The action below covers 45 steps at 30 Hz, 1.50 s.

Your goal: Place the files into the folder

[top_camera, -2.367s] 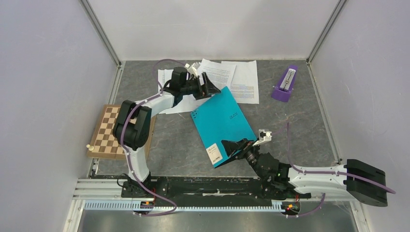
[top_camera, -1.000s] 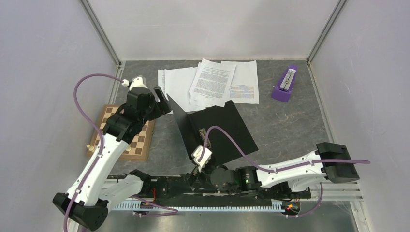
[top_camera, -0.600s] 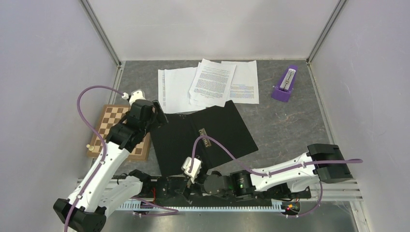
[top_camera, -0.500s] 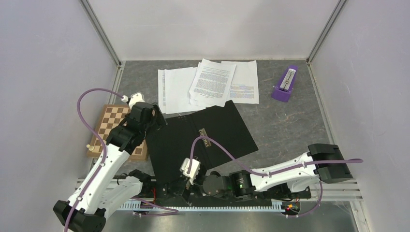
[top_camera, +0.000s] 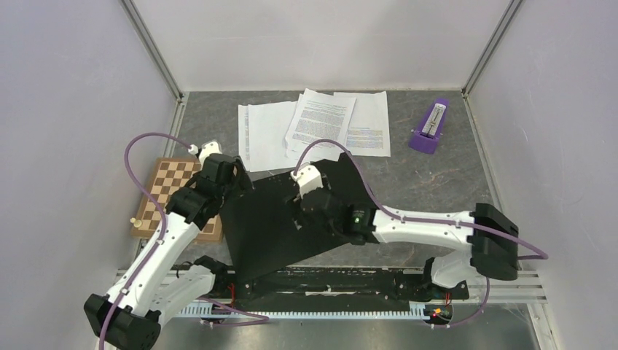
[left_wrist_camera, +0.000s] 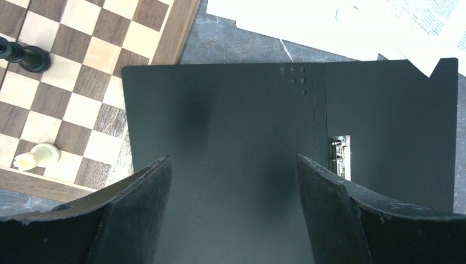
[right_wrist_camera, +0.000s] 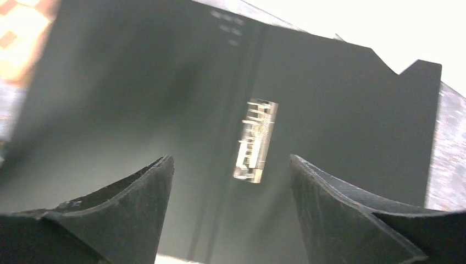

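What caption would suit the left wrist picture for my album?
Open left end effector over the black folder lying open; metal clip showing, chessboard alongside, files beyond.

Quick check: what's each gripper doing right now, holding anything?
Left gripper: open, holding nothing, above the opened folder.
Right gripper: open, holding nothing, also above the folder.

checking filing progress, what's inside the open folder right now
In the folder, only its metal clip; the files lie beyond it, one corner overlapping its far edge. The right arm hides part from above.
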Each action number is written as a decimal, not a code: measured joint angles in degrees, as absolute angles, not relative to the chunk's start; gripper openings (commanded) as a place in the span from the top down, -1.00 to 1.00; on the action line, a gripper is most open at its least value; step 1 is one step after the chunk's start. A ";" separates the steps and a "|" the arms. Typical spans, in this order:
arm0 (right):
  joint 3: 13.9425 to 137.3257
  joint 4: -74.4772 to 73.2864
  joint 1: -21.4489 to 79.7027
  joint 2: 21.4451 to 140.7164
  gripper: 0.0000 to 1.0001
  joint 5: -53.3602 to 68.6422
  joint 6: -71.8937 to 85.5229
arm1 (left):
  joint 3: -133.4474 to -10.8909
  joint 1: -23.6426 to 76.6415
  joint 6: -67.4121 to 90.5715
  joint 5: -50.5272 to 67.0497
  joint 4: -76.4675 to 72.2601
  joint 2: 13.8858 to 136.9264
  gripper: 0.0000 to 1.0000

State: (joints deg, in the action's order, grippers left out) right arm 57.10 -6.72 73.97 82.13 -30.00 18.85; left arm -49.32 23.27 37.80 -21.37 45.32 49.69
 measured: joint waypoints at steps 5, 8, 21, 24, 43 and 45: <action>57.21 -9.02 66.37 90.78 -0.13 -28.27 16.84 | -49.41 23.27 37.71 -19.77 43.97 52.64 -0.76; 59.02 -10.83 65.93 96.92 0.00 -27.59 15.57 | -50.00 23.27 37.69 -18.87 43.24 54.37 -0.76; 65.43 -13.02 64.99 105.58 0.25 -25.54 14.33 | -51.72 23.27 37.26 -16.16 40.40 59.35 -0.76; 65.78 -12.97 64.60 106.76 0.31 -24.36 14.37 | -52.01 23.27 36.97 -16.19 40.10 60.05 -0.76; 65.14 -15.05 63.20 106.78 0.97 -25.43 20.27 | -54.70 23.27 36.75 -11.33 36.99 64.99 -0.76; 63.99 -16.49 63.18 105.60 1.00 -26.59 22.09 | -55.20 23.27 36.75 -9.74 36.56 65.60 -0.76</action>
